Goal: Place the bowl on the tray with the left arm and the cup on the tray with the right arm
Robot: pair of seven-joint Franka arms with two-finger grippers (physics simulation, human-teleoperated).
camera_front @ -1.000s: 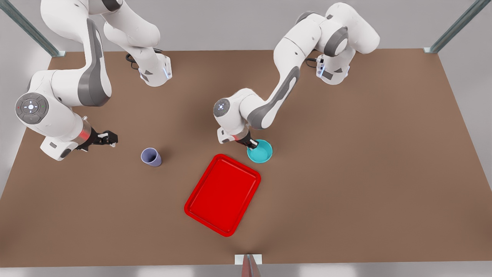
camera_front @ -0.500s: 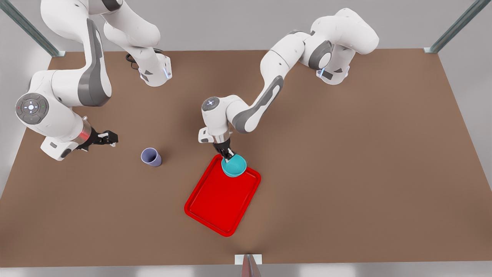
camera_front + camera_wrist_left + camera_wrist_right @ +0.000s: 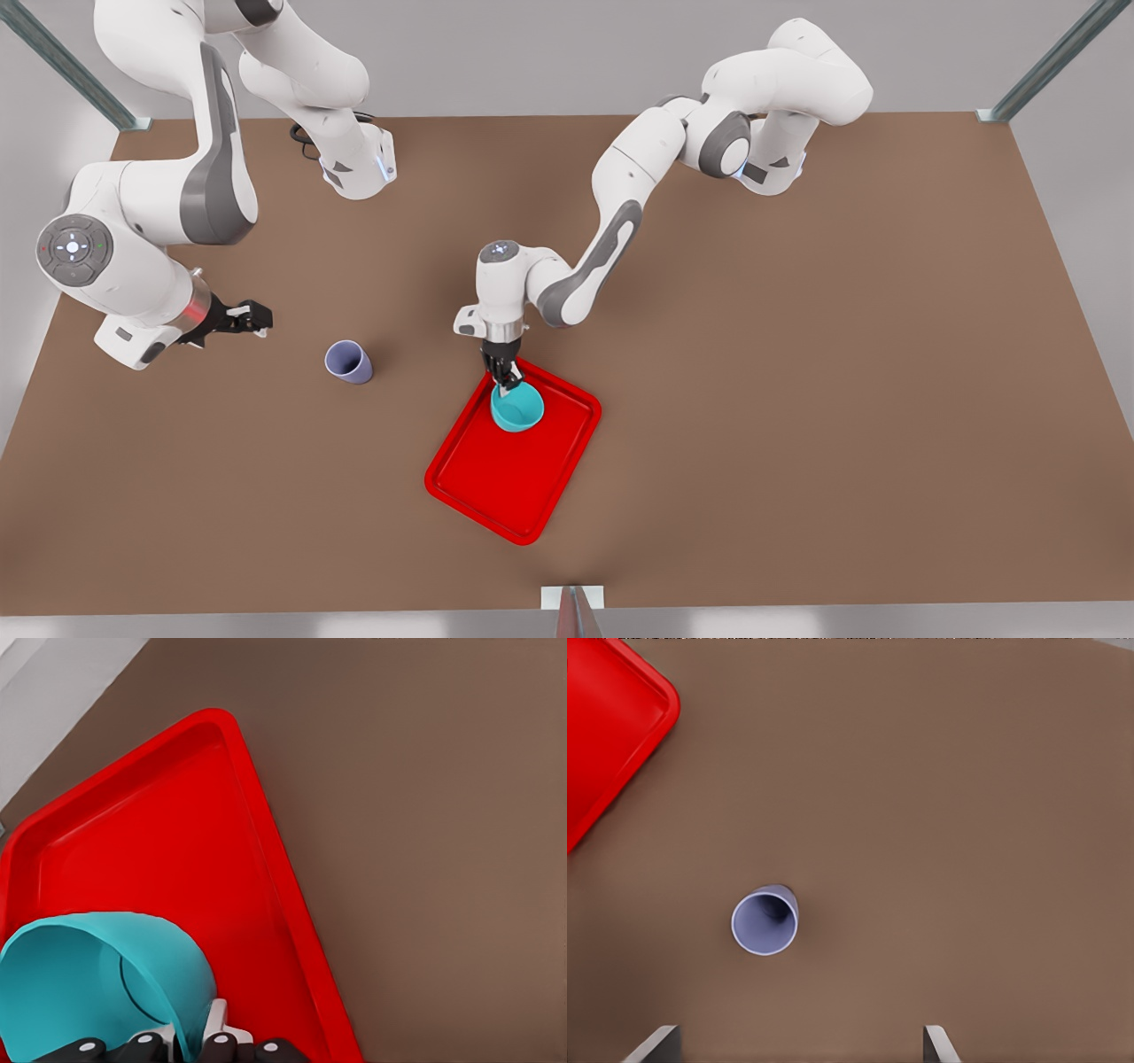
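So the left gripper (image 3: 506, 383) is pinching the rim of the small round teal bowl (image 3: 517, 408), which is hanging right under its fingers over the back end of the flat red rectangular tray (image 3: 496, 483). Looks like the placing step: next it's needing to lower and let go. Off to the side, the right gripper (image 3: 255, 319) is waiting with fingers spread wide, the lavender handleless cup (image 3: 347, 361) sitting on the brown table (image 3: 797, 399) just ahead of it, well apart from the tray.

1. A brown worktop (image 3: 797, 372) carries a red tray (image 3: 496, 478) near its front edge.
2. A lavender cup (image 3: 348, 362) stands upright, well apart from the tray.
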